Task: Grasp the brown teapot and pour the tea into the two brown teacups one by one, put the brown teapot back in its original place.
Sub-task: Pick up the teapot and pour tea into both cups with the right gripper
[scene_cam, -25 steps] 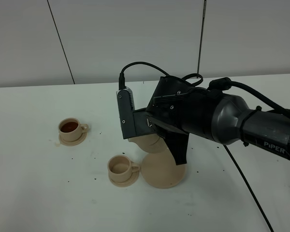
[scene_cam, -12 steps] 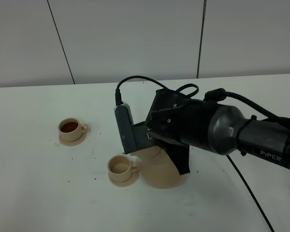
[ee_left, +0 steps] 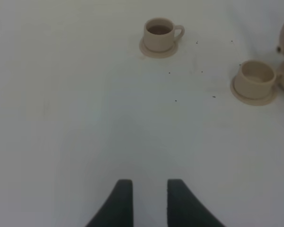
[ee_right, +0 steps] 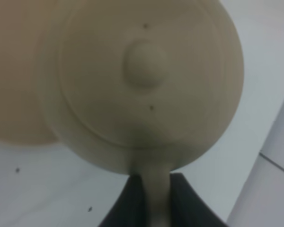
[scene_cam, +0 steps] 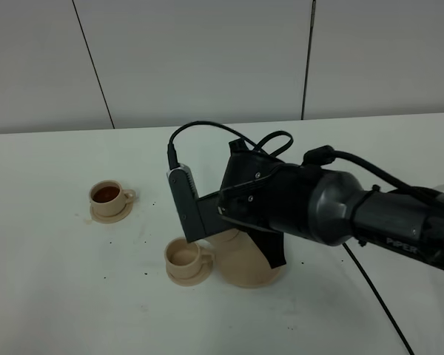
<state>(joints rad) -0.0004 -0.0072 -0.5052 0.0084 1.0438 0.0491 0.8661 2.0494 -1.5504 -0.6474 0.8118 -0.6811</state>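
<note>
A white table seen from a high camera, grey wall panels behind it; the bulky black right arm reaches in from the right and covers most of the brown teapot; only the pot's tan lower body shows beneath the arm, near the table's middle, and its spout is hidden. The wrist camera looks down on the pot's round lid and knob; the right gripper is clamped on the loop handle, one dark finger on each side. A blurred tan surface shows past the pot's edge; what it is cannot be told. Just beside the pot, to its left, stands a teacup on a small saucer, its inside pale; the other teacup sits well apart, farther left and back, holding dark liquid. The left gripper hovers over bare table, away from both cups, its jaws parted with nothing between them. Dark specks dot the table around the cups; a black cable trails across the right side.
</note>
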